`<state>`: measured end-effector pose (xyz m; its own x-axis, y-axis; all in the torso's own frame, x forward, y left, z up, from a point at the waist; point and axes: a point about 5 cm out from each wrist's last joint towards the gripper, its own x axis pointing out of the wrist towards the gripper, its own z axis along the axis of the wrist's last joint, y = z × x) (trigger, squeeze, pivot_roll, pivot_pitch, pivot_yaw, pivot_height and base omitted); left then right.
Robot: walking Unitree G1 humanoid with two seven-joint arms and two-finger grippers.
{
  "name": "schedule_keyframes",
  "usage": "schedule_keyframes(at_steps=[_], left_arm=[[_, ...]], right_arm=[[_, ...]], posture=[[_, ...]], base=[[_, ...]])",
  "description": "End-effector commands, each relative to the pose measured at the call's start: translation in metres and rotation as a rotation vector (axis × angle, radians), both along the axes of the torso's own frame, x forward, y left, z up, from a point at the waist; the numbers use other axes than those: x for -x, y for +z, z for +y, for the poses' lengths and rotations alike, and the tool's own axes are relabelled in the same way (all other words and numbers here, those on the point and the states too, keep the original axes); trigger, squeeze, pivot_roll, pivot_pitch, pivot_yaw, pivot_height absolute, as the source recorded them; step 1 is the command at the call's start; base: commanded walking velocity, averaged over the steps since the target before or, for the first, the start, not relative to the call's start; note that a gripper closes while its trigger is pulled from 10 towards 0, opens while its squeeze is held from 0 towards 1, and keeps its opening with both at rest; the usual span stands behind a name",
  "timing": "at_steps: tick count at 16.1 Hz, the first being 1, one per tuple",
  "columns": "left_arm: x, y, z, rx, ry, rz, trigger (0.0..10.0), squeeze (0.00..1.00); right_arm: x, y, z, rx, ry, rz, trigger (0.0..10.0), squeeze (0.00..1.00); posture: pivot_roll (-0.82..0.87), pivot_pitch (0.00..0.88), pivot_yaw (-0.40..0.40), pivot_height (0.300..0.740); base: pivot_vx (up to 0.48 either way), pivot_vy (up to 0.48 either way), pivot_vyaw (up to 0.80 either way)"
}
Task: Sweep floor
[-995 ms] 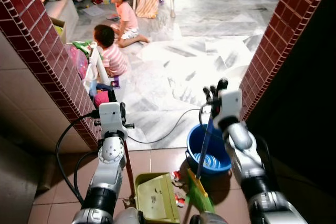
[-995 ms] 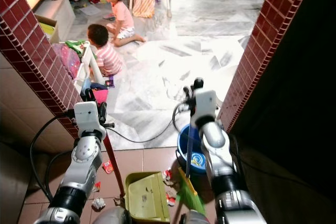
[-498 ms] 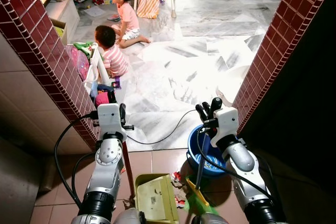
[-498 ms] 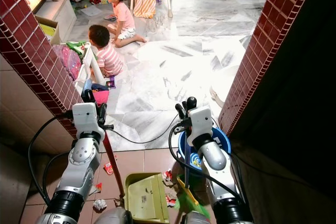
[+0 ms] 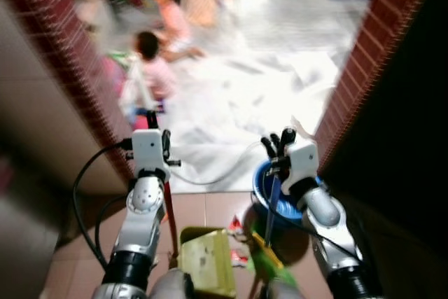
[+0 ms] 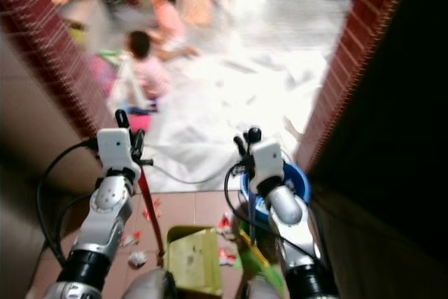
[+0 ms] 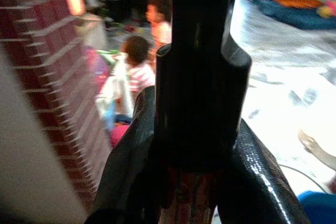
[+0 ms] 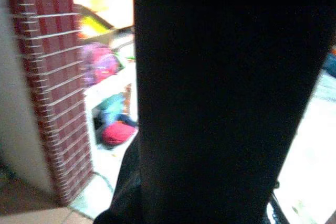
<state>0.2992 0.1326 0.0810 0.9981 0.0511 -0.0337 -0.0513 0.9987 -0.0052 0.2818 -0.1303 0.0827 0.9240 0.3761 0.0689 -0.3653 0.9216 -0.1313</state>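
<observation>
Mid-sweep. Our left gripper has its jaws pinching the red dustpan handle; the dustpan sits on the tile floor between the arms. Our right gripper pinches the blue broom handle. Litter lies left of the pan. Next move, we'd judge: drag the green broom head toward the pan. Head views are blurred.

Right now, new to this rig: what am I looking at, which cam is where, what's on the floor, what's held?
It is a humanoid robot with two silver arms. The two wide pictures come from its head camera and are blurred by motion; the dark close-ups come from its wrists.

The left gripper is shut on the red dustpan handle, and the right gripper on the blue broom handle. On the tiles lie the yellow-green dustpan, scraps of litter and a blue bucket. People sit on the floor beyond.
</observation>
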Motion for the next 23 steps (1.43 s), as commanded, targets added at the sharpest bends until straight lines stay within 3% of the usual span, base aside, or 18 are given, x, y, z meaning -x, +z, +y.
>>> schedule_keyframes(at_steps=[1, 5, 16, 23], left_arm=[[-0.004, 0.012, 0.001, -0.006, -0.002, -0.042, 10.0, 0.0], [-0.008, 0.023, 0.0, -0.006, -0.009, -0.076, 10.0, 0.0], [-0.013, 0.042, 0.001, 0.001, -0.01, -0.12, 10.0, 0.0], [-0.014, 0.042, -0.002, 0.011, -0.013, -0.11, 10.0, 0.0]], right_arm=[[0.001, 0.002, 0.002, 0.027, -0.003, -0.027, 10.0, 0.0], [-0.004, 0.009, -0.005, 0.079, -0.079, -0.08, 10.0, 0.0], [-0.005, 0.007, -0.002, 0.116, -0.098, -0.095, 10.0, 0.0], [-0.008, 0.006, -0.003, 0.126, -0.101, -0.091, 10.0, 0.0]], posture=[[-0.11, 0.0, 0.07, 0.74], [-0.1, 0.0, 0.07, 0.74], [-0.1, 0.0, 0.076, 0.74], [-0.11, 0.0, 0.074, 0.74]], base=[[-0.266, 0.0, 0.0], [-0.193, 0.0, 0.0], [0.0, 0.0, 0.0], [-0.32, 0.0, 0.0]])
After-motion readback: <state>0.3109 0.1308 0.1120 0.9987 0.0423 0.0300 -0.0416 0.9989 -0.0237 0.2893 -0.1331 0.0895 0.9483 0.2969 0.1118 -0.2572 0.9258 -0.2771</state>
